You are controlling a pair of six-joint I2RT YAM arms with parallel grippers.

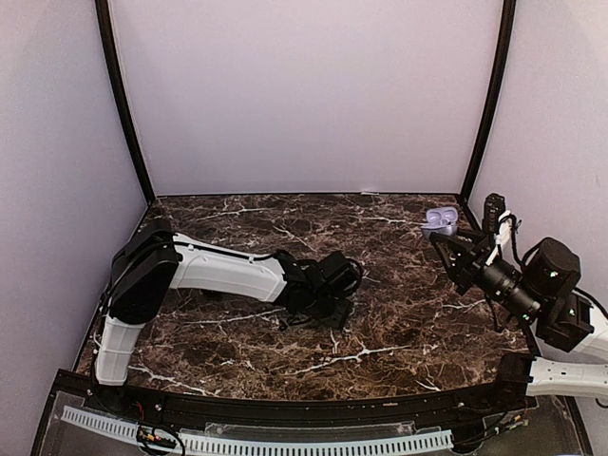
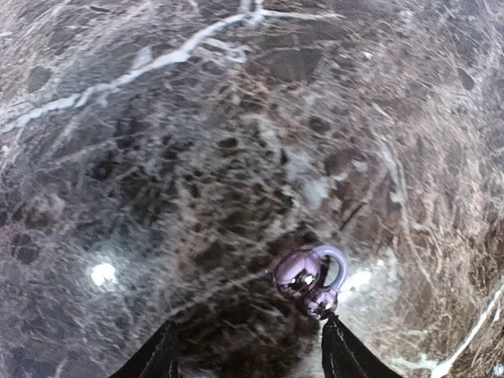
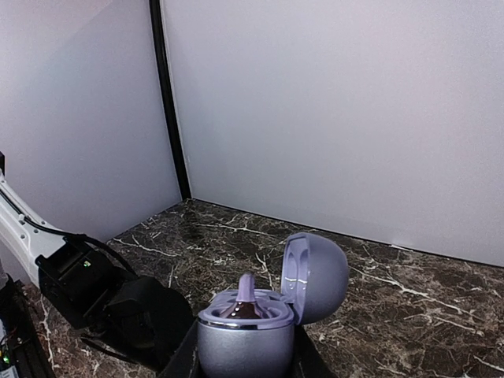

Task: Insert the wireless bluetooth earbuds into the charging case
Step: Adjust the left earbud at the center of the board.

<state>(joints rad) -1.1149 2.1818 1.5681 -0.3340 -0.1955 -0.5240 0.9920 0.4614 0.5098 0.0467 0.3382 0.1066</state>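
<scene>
As the top view shows, the left gripper (image 1: pixel 334 302) hangs low at centre frame, and the right gripper (image 1: pixel 446 239) clamps the charging case (image 1: pixel 439 221) at the right. Left wrist: fingers (image 2: pixel 157 354) spread, purple earbud (image 2: pixel 303 276) on the marble (image 2: pixel 197 157) beside one tip. Right wrist: lid (image 3: pixel 315 276) open, another earbud (image 3: pixel 246 290) inside.

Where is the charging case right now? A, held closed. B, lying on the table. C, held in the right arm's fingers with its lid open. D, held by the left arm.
C: the right wrist view shows the charging case between the fingers of the right gripper, lid open.
</scene>
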